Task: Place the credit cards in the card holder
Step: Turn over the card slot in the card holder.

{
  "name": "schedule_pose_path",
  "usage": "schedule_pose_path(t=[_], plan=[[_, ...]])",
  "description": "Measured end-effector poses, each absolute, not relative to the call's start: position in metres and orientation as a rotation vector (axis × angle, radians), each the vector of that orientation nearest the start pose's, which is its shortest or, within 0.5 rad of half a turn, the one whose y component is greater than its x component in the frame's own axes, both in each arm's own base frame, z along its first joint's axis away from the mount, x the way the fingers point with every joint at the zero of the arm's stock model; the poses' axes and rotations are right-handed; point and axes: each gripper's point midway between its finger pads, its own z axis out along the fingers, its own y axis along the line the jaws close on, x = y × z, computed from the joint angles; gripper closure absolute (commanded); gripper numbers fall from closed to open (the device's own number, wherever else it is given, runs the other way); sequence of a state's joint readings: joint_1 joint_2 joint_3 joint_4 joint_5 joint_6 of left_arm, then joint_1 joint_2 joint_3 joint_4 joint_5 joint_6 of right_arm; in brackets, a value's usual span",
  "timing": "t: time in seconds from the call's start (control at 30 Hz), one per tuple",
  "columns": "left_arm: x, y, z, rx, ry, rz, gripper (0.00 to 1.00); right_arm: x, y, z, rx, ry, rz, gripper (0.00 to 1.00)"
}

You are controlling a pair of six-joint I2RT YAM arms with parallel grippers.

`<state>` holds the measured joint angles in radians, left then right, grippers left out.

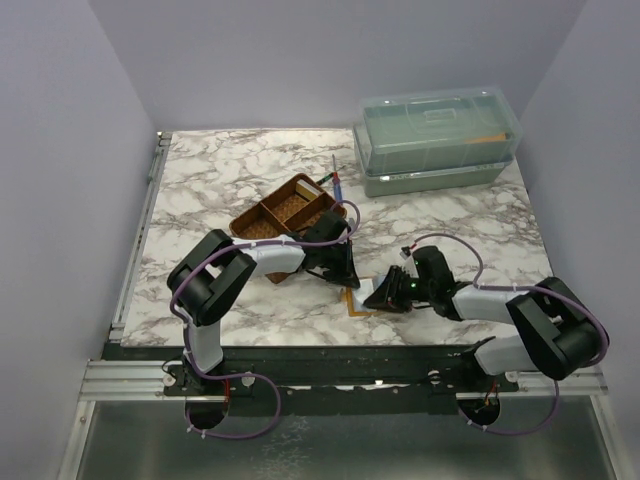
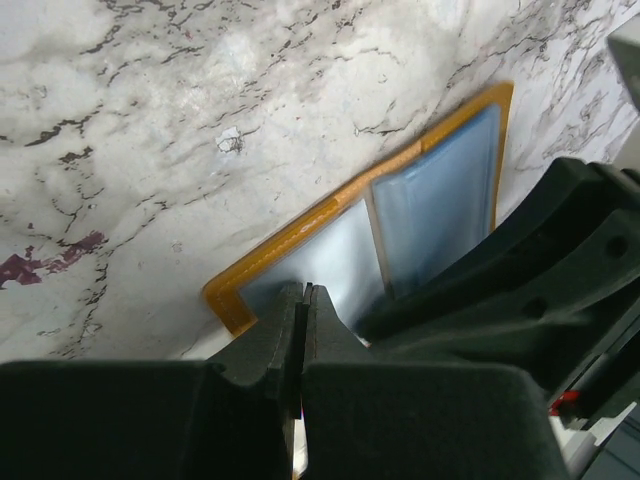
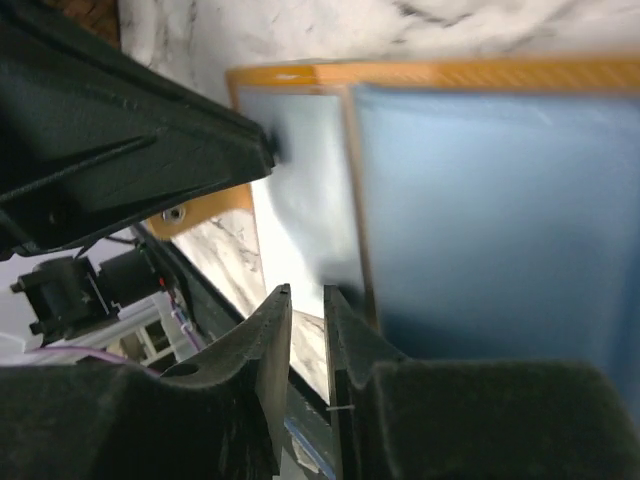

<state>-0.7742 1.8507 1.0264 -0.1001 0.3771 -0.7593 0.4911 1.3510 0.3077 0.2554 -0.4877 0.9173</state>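
The card holder (image 1: pixel 353 303) lies open on the marble between my two grippers, orange rim up, with pale blue-grey inner faces (image 2: pixel 440 200). A whitish credit card (image 3: pixel 300 190) lies flat on its left inner panel, and its near edge sticks out past the holder's rim over the table. My left gripper (image 2: pixel 303 292) is shut, its tips down on the holder's far left corner and nothing visible between them. My right gripper (image 3: pixel 306 296) stands at the card's protruding edge. Its jaws are a narrow gap apart, with marble showing through. Its black body (image 2: pixel 530 290) fills the right of the left wrist view.
A brown compartment tray (image 1: pixel 285 210) sits just behind the left gripper, with a pen (image 1: pixel 337 181) at its far corner. A translucent green lidded box (image 1: pixel 435 140) stands at the back right. Grey walls close in the table on three sides.
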Motion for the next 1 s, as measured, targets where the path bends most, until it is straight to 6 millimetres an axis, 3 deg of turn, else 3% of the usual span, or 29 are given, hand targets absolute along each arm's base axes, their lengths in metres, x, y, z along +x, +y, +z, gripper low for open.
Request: schedule_pose_path(t=[0.13, 0.27, 0.57, 0.8, 1.0], plan=[[0.233, -0.356, 0.029, 0.198, 2.751, -1.016, 1.00, 0.179, 0.239, 0.021, 0.248, 2.593, 1.262, 0.77], [0.235, -0.354, 0.032, 0.213, 2.744, -0.997, 0.97, 0.182, 0.237, 0.025, 0.236, 2.595, 1.216, 0.73], [0.246, -0.357, 0.069, 0.258, 2.661, -1.023, 0.89, 0.215, 0.227, 0.066, 0.201, 2.501, 1.025, 0.65], [0.265, -0.358, 0.117, 0.257, 2.536, -1.088, 0.87, 0.208, 0.226, 0.057, 0.172, 2.548, 1.002, 0.69], [0.278, -0.347, 0.130, 0.216, 2.502, -1.094, 0.83, 0.191, 0.254, 0.042, 0.073, 2.604, 1.069, 0.71]])
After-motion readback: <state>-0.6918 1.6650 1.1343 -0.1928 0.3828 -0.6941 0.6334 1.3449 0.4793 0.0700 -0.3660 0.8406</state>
